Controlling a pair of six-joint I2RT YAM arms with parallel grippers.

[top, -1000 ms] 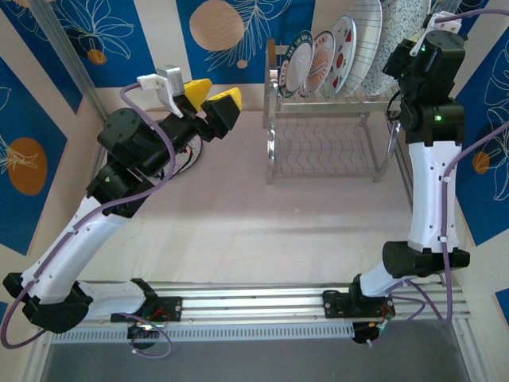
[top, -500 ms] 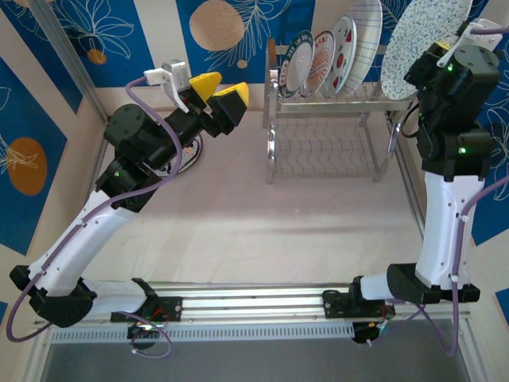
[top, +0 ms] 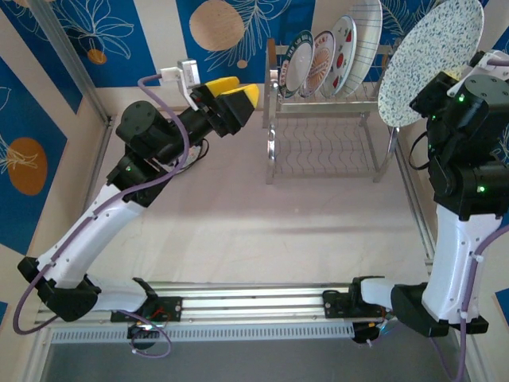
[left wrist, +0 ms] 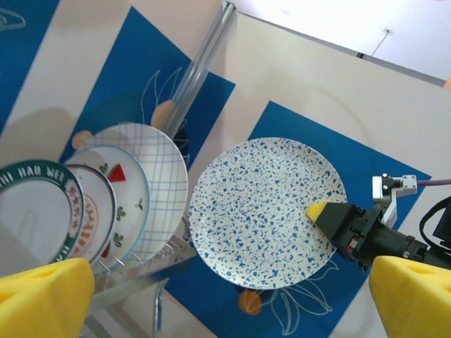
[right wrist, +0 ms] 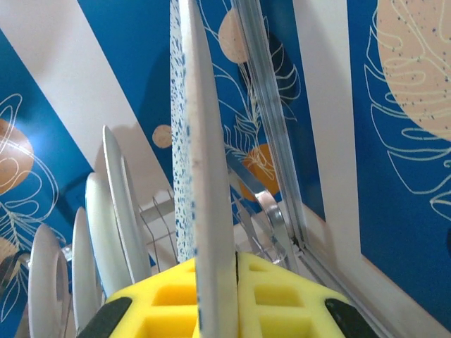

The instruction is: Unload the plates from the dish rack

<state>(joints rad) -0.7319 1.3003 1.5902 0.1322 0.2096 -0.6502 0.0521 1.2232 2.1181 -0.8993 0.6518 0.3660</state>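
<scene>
My right gripper (top: 452, 78) is shut on the rim of a speckled plate (top: 429, 60), holding it upright in the air just right of the dish rack (top: 326, 135). In the right wrist view the plate's edge (right wrist: 204, 176) stands between the yellow pads (right wrist: 282, 296). Several plates stay slotted in the rack's upper shelf: a dark-rimmed lettered one (top: 296, 65), a floral one (top: 320, 64), a watermelon one (top: 342, 52) and a grid-lined one (top: 367, 36). My left gripper (top: 241, 89) hovers open left of the rack, nothing in it. Its camera faces the speckled plate (left wrist: 264, 211) and the rack plates (left wrist: 127, 197).
Blue patterned walls (top: 231, 28) close in the back and sides. A metal frame post (top: 67, 60) runs along the left wall. An aluminium rail (top: 254, 306) carrying both arm bases lies at the near edge. Bare tabletop (top: 262, 223) stretches between the arms and the rack.
The right arm lifted the speckled plate out of the rack, up and to the right. The left arm stretched rightward toward the rack with its jaws open.
</scene>
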